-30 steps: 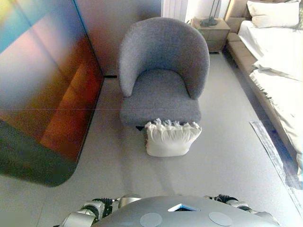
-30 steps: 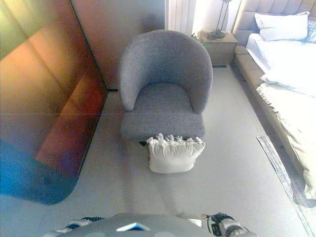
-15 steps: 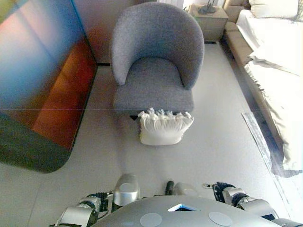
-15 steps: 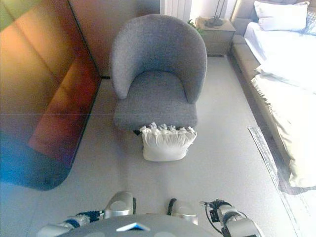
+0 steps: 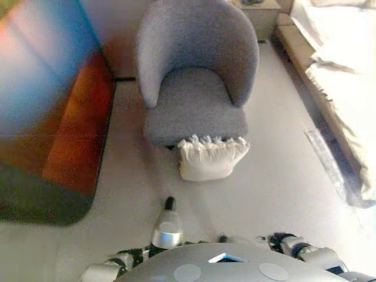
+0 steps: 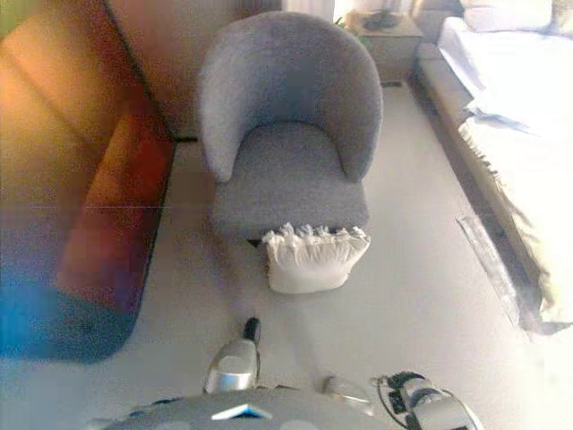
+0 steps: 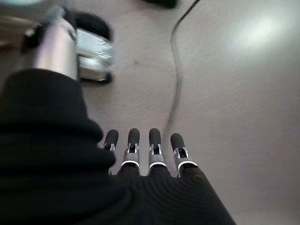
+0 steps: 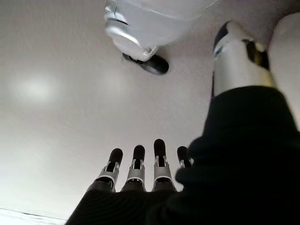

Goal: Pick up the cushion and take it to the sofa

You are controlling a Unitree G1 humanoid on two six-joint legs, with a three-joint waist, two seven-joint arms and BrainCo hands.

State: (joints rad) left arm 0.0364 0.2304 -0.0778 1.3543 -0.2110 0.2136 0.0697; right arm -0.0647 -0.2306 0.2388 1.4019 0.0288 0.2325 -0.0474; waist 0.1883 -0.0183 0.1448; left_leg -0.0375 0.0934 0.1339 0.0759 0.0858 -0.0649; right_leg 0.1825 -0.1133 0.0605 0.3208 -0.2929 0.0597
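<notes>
A white cushion (image 5: 211, 158) with a ruffled top edge stands on the floor, leaning against the front of the grey armchair (image 5: 197, 88). Nothing touches it. My left hand (image 7: 132, 145) hangs over the bare floor with its fingers straight and holds nothing. In its own wrist view my right hand (image 8: 138, 164) is likewise open and empty above the floor. Both hands are well short of the cushion.
A bed with pale bedding (image 5: 346, 70) runs along the right side. A tall reddish-brown wooden panel (image 5: 47, 117) stands on the left. A nightstand (image 6: 389, 40) sits behind the armchair. A grey strip (image 5: 329, 164) lies on the floor beside the bed.
The whole picture has shifted as the camera moved, and the armchair now reaches the top edge. The cushion still leans on the chair front. Neither hand has taken hold of anything.
</notes>
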